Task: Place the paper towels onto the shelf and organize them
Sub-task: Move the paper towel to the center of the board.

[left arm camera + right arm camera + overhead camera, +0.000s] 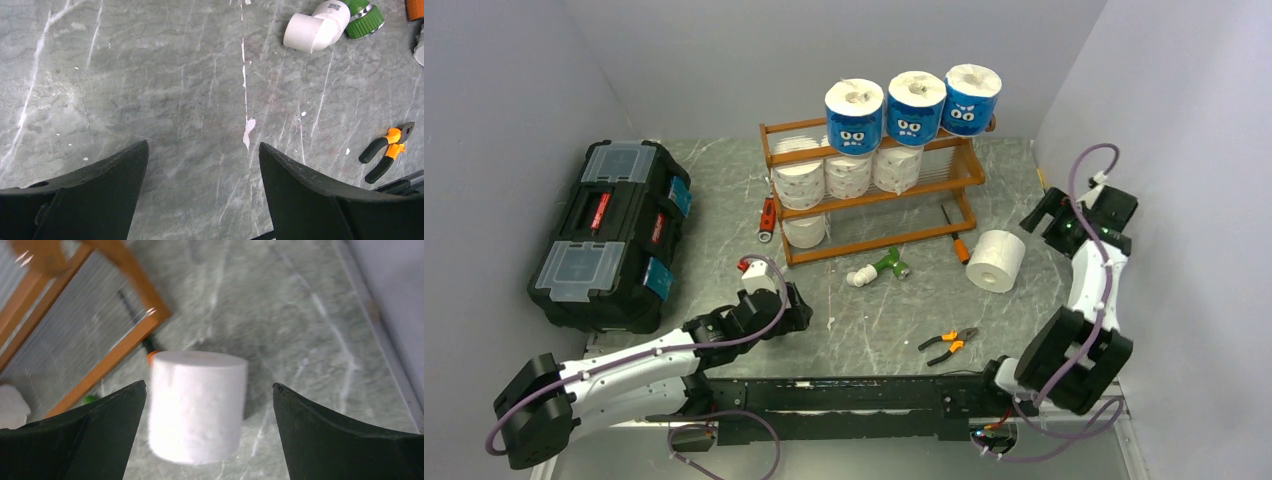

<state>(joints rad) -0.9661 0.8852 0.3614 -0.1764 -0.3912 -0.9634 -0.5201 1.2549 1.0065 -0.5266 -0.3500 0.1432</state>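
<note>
**Fig.** Top view w/ both wrist views.

The shelf stands at the far centre of the desk. Of the paper towels, three blue-wrapped rolls sit on the top tier and three white rolls on the mid tier. A single white roll sits at the left end of the bottom tier, w/ free space to its right. One loose white roll lies on the desk just right of the shelf's near-right post. It lies on its side.

- **Right end effector**: fingers spread wide, empty, lined up on the loose roll, no contact seen.
- **Left end effector**: fingers well apart, empty, low over bare desk, near the green-and-white tool and pliers.

**Likely step:** approach and grasp of the last roll, approx. one roll short of done.

**Risks (judged):**
1. One finger touches first, so the roll scoots or rolls toward the orange-handled screwdriver or the shelf post.
2. An off-centre or hard squeeze dents the soft paper, and the roll slips in transit.
3. On insertion into the bottom tier, the wrist or roll bumps the frame. The blue rolls sit high on the top rail and could topple.
4. Low clearance under the mid tier could jam the roll against the slats.
</note>
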